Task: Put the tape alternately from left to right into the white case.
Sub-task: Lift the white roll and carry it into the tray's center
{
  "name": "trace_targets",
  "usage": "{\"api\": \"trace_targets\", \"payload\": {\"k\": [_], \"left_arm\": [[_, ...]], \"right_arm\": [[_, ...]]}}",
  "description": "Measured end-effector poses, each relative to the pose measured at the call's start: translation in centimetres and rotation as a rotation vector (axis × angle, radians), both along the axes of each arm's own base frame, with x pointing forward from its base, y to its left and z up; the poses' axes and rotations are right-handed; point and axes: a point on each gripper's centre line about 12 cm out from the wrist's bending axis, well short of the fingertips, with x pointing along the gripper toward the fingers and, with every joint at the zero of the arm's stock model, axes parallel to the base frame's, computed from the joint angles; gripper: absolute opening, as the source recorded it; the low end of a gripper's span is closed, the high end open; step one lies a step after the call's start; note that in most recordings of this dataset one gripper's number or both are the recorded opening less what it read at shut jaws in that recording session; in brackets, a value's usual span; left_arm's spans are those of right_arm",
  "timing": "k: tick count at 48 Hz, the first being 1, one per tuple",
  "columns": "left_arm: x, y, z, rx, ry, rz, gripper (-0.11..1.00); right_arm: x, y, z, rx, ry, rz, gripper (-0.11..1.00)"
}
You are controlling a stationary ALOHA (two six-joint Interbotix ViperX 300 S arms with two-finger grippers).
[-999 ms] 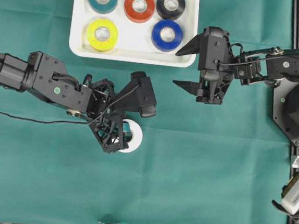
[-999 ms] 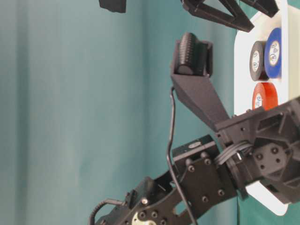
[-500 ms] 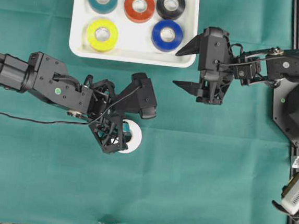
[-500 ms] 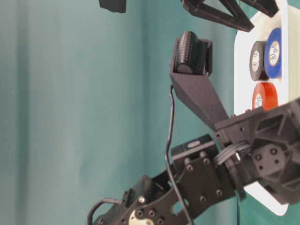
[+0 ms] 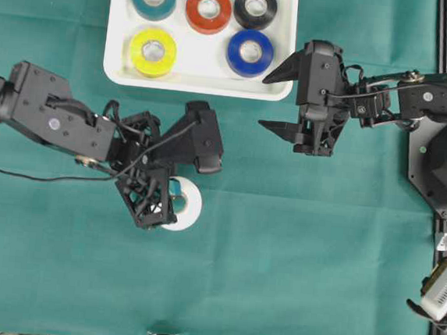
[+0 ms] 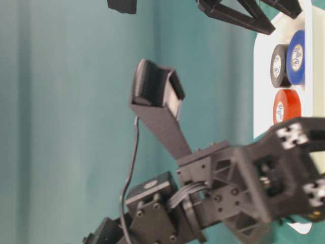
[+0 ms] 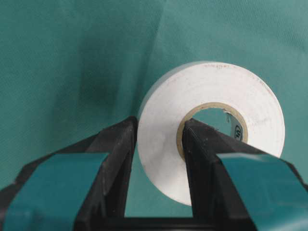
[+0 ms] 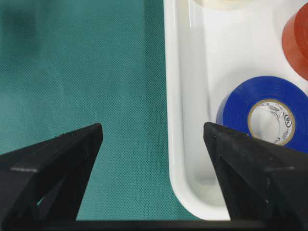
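White tape roll [image 7: 208,129] wall pinched in the left gripper [image 7: 159,159] jaws, one jaw through its core; right gripper [image 8: 151,144] jaws wide, empty

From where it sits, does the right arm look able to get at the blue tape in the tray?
Probably yes. The right gripper is open and empty just off the white tray's corner, with the blue tape nearest that corner and nothing lying between them. The left gripper is busy elsewhere.
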Motion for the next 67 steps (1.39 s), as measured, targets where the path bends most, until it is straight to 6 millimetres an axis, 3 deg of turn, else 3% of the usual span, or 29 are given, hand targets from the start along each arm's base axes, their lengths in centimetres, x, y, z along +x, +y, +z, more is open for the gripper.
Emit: {"api": "trace_targets", "payload": {"k": [20,39,67], "left_arm": [[0.3,3.5,0.6,0.074,-0.025,-0.04,0.28],[0.7,10.7,0.9,0.129,-0.034,0.037,0.28],[0.3,17.0,1.3,0.144,-0.078,0.176,0.28]], "right_arm": [[0.0,0.0,0.0,0.0,0.002,-0.002,0.82],[-0.2,0.0,-0.2,0.002,0.005,-0.002,0.82],[-0.2,0.0,-0.2,0.003,0.006,0.0,0.82]]}}
